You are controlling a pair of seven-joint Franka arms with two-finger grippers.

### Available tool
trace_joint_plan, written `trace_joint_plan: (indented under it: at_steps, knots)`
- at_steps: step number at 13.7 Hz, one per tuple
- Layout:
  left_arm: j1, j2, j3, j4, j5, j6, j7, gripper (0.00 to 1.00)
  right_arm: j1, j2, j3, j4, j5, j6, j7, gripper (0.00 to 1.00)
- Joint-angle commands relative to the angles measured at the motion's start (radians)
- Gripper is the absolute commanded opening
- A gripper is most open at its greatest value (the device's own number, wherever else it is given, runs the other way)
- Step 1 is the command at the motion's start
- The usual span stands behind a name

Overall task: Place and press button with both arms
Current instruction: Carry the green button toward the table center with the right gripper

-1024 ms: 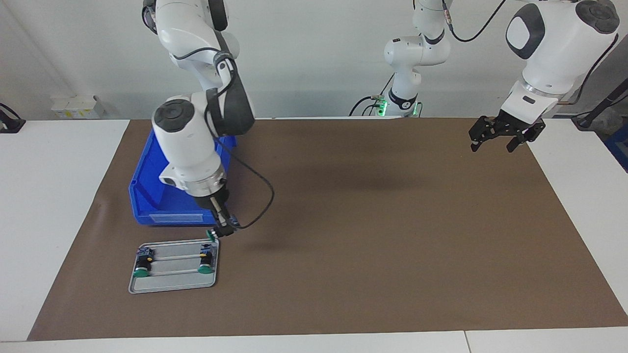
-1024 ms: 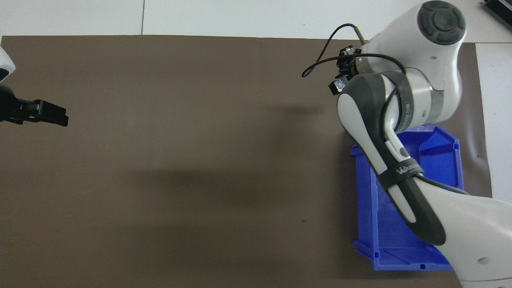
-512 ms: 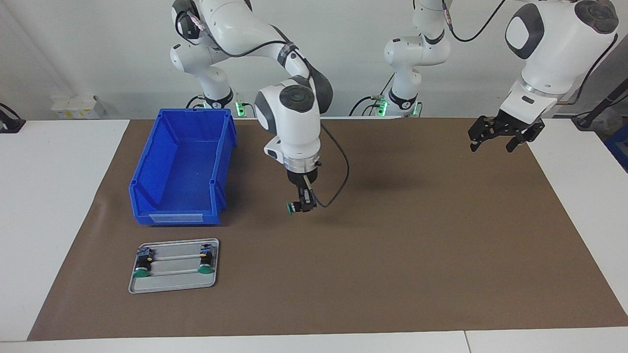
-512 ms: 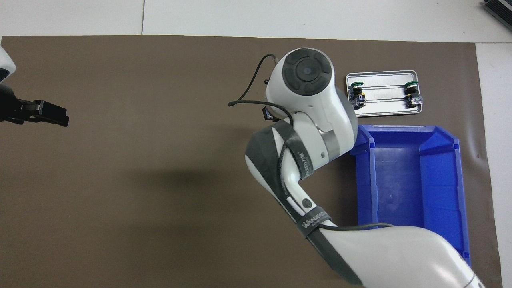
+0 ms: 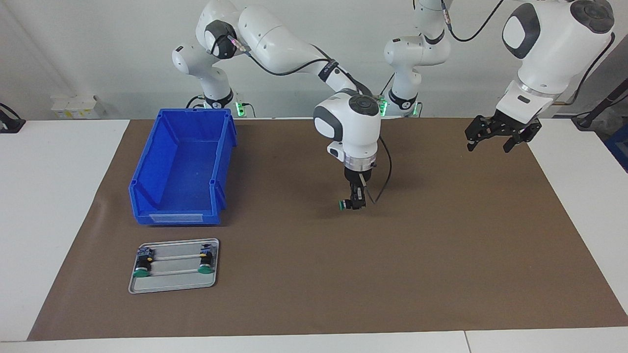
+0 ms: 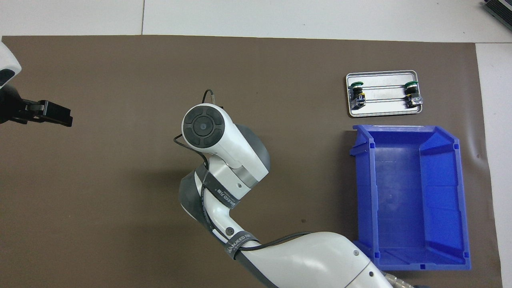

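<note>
Placing step, as I read it. My right gripper (image 5: 354,204) pinches a green-capped push-button (image 5: 343,205), its round flat cap turned sideways, over the middle of the matte brown mat (image 5: 441,245). I judge the next move to be a lowering that sets the stubby black body down on its side, then a release. My left gripper (image 5: 496,137) waits with fingers spread over the mat's corner at its own end. Two like buttons (image 5: 142,269) (image 5: 205,265) lie on the rimmed metal tray (image 5: 172,287); beside it stands the glossy blue plastic bin (image 5: 147,196).
</note>
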Motion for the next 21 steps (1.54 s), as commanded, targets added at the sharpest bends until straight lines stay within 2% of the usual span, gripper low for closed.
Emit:
trace_joint_plan:
  at_steps: [1, 4, 6, 7, 12, 13, 14, 15, 18, 21]
  knots:
    - [-0.023, -0.028, 0.002, -0.039, -0.010, 0.021, 0.023, 1.00, 0.040, 0.025, 0.004, 0.034, -0.018, 0.034, 0.073, 0.00]
    - [-0.023, -0.063, 0.002, -0.114, -0.010, 0.064, 0.213, 1.00, 0.067, 0.033, 0.004, 0.020, -0.019, 0.057, 0.089, 0.00]
    - [-0.023, -0.077, 0.002, -0.157, -0.011, 0.108, 0.311, 1.00, 0.092, 0.082, 0.002, 0.018, -0.045, 0.062, 0.093, 0.00]
    - [-0.025, -0.079, 0.002, -0.169, -0.014, 0.136, 0.333, 1.00, 0.088, 0.082, 0.002, 0.017, -0.051, 0.058, 0.092, 0.00]
    - [-0.028, -0.106, 0.002, -0.235, -0.105, 0.198, 0.528, 1.00, 0.098, 0.088, 0.002, 0.014, -0.050, 0.077, 0.110, 0.00]
    - [-0.028, -0.114, 0.002, -0.258, -0.106, 0.204, 0.567, 1.00, 0.104, 0.097, 0.002, 0.012, -0.054, 0.080, 0.116, 0.37]
    - [-0.028, -0.122, 0.002, -0.279, -0.108, 0.211, 0.607, 1.00, 0.103, 0.100, 0.002, 0.012, -0.074, 0.110, 0.115, 0.95]
    - [-0.028, -0.129, 0.002, -0.296, -0.113, 0.218, 0.647, 1.00, 0.104, 0.100, 0.002, 0.012, -0.090, 0.126, 0.113, 1.00]
    - [-0.031, -0.139, 0.002, -0.333, -0.123, 0.228, 0.776, 1.00, 0.111, 0.070, 0.002, 0.012, -0.116, 0.079, 0.094, 1.00]
    - [-0.060, -0.148, 0.002, -0.391, -0.125, 0.271, 0.826, 1.00, 0.082, -0.015, -0.001, -0.044, -0.117, 0.034, -0.082, 1.00]
